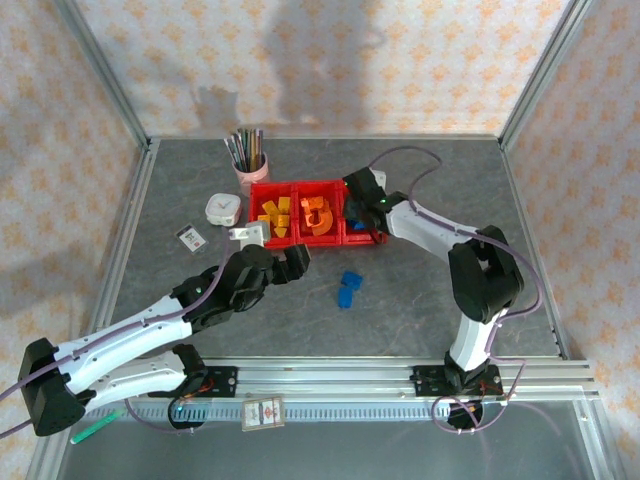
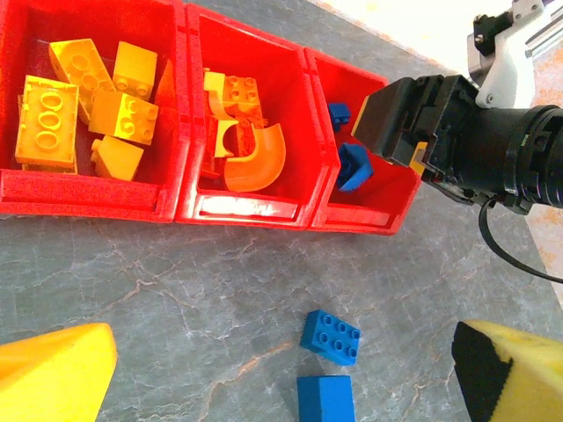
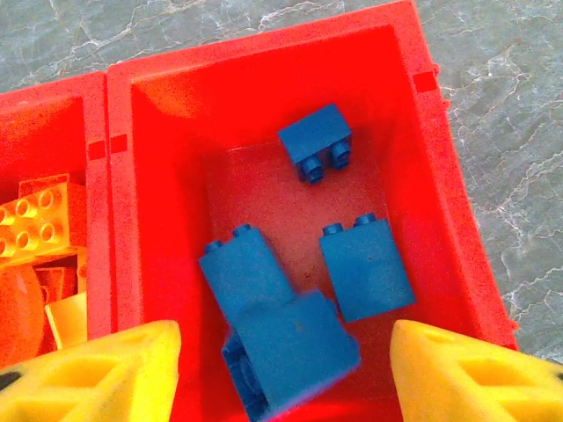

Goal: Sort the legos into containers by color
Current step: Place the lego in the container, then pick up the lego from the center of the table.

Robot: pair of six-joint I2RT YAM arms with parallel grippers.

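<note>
Inside the bin (image 3: 167, 132), a blue block (image 3: 286, 352) lies between parted right jaws.

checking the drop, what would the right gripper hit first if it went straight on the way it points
Probably the blue block just ahead of the right gripper, inside the right-hand red bin; depth is unclear.

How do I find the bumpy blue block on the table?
Start at the row of three red bins. On the grey table in front of them lie two blue pieces. Yours is the studded blue block, nearer the bins; the smooth blue block beside it shows no bumps.
</note>
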